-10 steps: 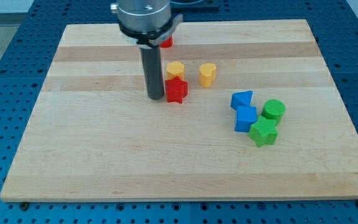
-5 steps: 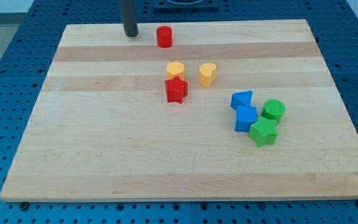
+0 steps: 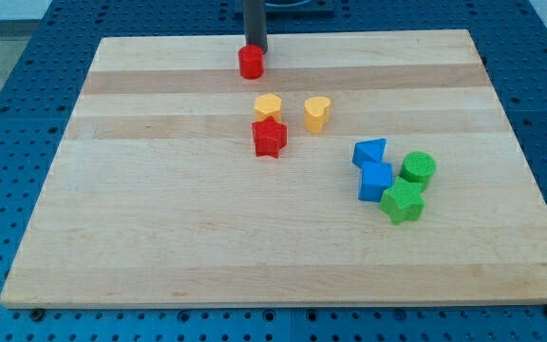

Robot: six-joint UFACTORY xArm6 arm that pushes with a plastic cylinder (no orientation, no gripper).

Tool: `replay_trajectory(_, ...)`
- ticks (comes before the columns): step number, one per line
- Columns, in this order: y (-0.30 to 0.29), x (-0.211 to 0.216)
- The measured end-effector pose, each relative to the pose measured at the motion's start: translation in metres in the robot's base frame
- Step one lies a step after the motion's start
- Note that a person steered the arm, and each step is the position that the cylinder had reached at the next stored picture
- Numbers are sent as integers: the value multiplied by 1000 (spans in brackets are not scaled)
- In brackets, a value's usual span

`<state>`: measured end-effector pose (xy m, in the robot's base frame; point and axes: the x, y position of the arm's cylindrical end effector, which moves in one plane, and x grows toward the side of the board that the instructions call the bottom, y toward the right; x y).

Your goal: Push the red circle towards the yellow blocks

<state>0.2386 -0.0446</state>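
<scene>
The red circle (image 3: pixel 250 62) sits near the view's top edge of the wooden board (image 3: pixel 160 209). My tip (image 3: pixel 255 49) stands right behind it, on its top side, touching or nearly touching it. Two yellow blocks lie below the circle: a yellow hexagon (image 3: pixel 268 105) and a yellow heart-like block (image 3: pixel 317 112). A red star (image 3: pixel 269 137) sits just below the yellow hexagon, touching it.
At the view's right is a cluster: a blue triangular block (image 3: pixel 369 151), a blue cube (image 3: pixel 375 180), a green circle (image 3: pixel 418 168) and a green star (image 3: pixel 403 201). The board lies on a blue perforated table.
My tip went from beside the red star up to the board's top left, then right, to just behind the red circle. The circle has shifted slightly downward.
</scene>
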Motion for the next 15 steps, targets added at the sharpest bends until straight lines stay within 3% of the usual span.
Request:
replay_trajectory(6,-36,17)
replay_trajectory(10,0,67)
replay_trajectory(15,22,69)
